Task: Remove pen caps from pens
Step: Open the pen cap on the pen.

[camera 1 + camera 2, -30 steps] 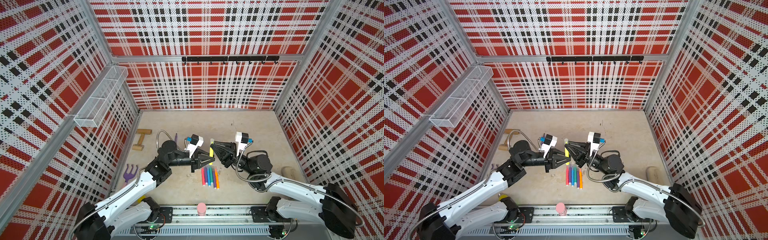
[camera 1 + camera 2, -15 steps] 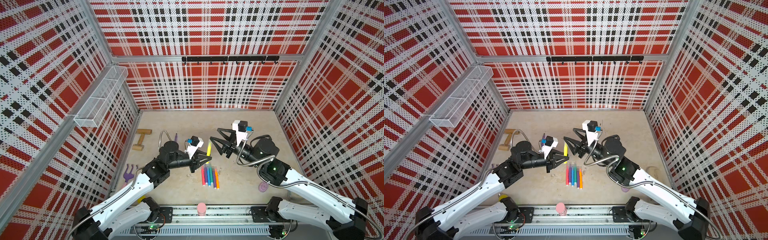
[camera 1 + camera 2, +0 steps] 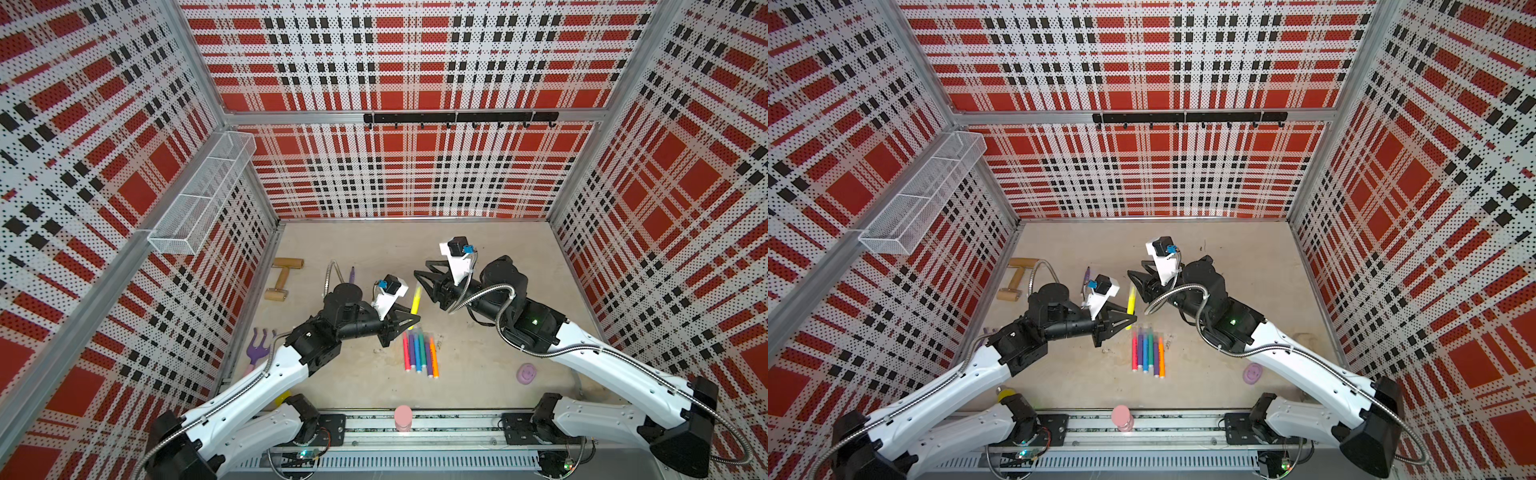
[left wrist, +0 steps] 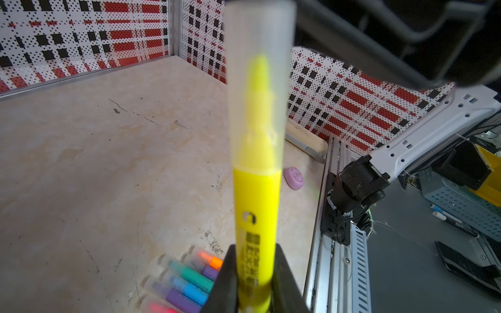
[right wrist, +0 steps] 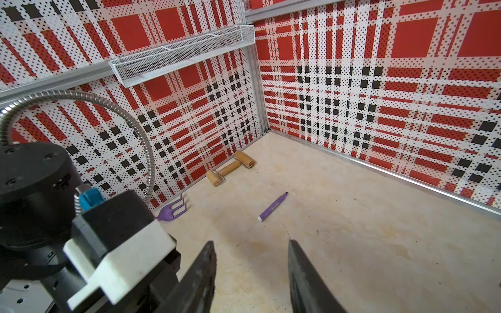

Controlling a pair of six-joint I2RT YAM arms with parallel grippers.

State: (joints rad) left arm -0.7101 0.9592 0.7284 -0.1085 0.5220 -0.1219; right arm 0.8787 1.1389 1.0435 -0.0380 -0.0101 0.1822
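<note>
A row of slim capped felt markers [image 3: 419, 353], pink through orange, lies on the beige table [image 3: 478, 257]. Just beyond the row, the left gripper [image 3: 412, 322] is clamped on a yellow felt marker [image 3: 416, 299] with its clear plastic cap [image 4: 260, 67] on. Farther on, the right gripper [image 5: 250, 244] has its jaws apart and holds nothing. Farthest from the row lies an uncapped purple felt marker [image 5: 272, 207].

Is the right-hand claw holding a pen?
No, the right gripper stands open with nothing between its jaws.

Glossy yellow plastic pen [image 4: 257, 206], frosted translucent cap [image 4: 260, 32], matt mottled tabletop [image 4: 95, 149]
</note>
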